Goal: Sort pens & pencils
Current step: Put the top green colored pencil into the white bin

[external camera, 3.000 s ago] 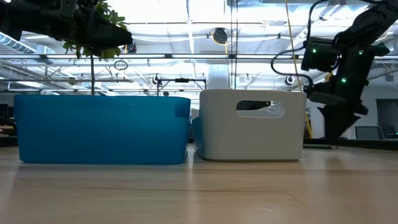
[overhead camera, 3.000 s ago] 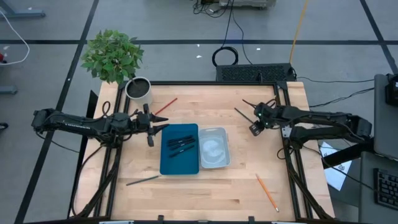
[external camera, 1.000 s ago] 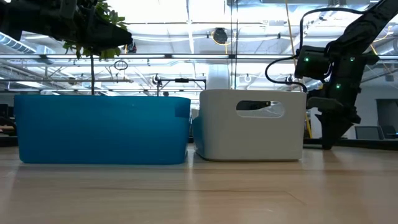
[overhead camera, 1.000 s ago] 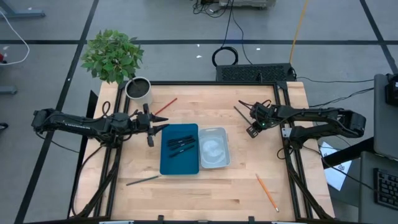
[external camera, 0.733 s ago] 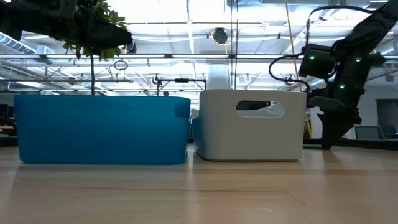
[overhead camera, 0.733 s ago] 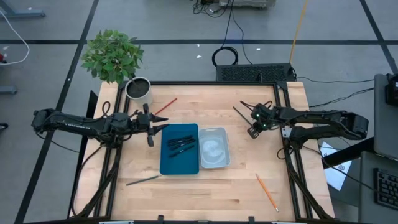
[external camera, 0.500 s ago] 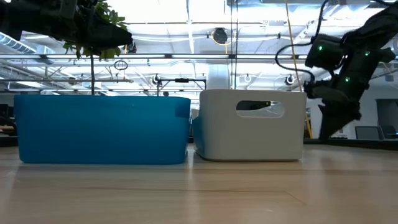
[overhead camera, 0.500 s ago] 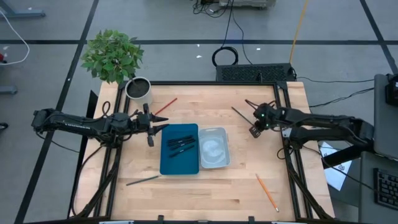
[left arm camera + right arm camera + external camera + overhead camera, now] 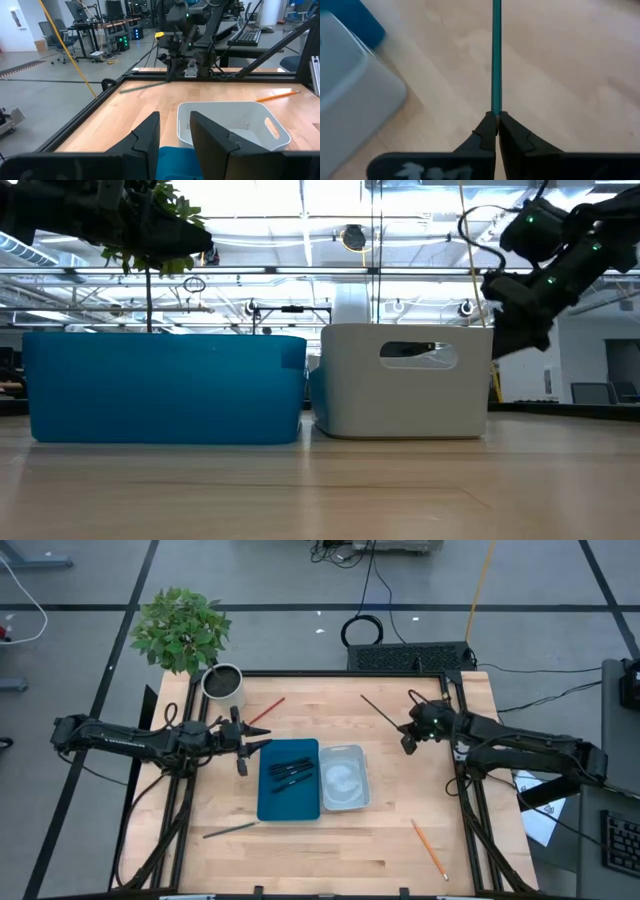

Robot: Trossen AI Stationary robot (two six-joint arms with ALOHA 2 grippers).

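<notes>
We see right gripper [image 9: 404, 732] clamped on a dark green pencil [image 9: 380, 712], held above desk [image 9: 400, 830] by white bin [image 9: 343, 778]. Left gripper [image 9: 243, 745], fingers apart, waits beside blue tray [image 9: 287, 803] w/ pens [image 9: 290, 770].

Four pencils show in all; one dark green pencil [image 9: 496, 60] is pinched between the fingers of the right gripper [image 9: 496, 120], its length running straight out ahead of the fingertips; a red pencil [image 9: 267, 711] lies just beyond the left gripper [image 9: 262, 745]; a dark pencil [image 9: 229, 830] and an orange pencil [image 9: 429, 849] lie well apart from both. Several pens [image 9: 289, 773], about four, lie in one blue tray [image 9: 268, 802]; one white tray [image 9: 345, 802] stands beside it.
</notes>
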